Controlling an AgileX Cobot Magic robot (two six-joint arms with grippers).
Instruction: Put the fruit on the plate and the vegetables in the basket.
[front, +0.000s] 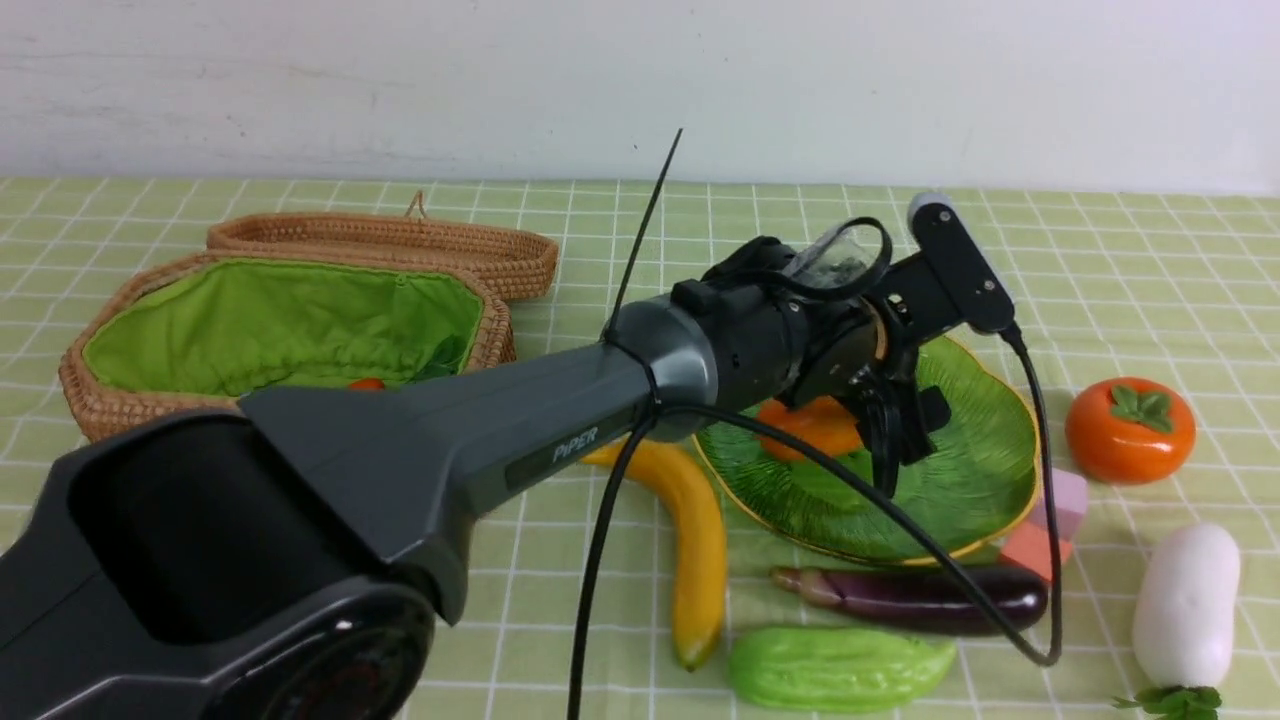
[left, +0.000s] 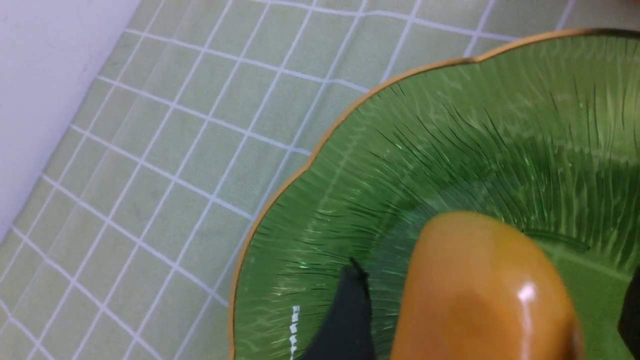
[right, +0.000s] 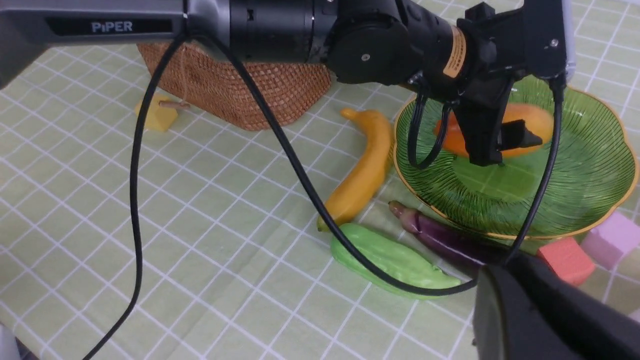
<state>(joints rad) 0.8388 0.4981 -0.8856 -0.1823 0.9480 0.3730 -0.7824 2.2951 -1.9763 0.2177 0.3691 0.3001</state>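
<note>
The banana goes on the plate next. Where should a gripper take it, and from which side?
Probably mid-length on the banana, from above, closing across its narrow width: it lies flat with free tablecloth on its left, while the plate rim crowds its far half on the right.

Between the fingers of the matt black left claw (right: 502, 147), the orange-yellow toy mango (left: 480, 295) is smooth and glossy. The green ribbed leaf-shaped dish (left: 450, 150) under it shines like glass. Away from the claw, the brown woven wicker basket (front: 110, 405) looks rough, its green cloth lining (front: 280, 325) matt, like the counter (front: 1150, 250) cloth.
</note>
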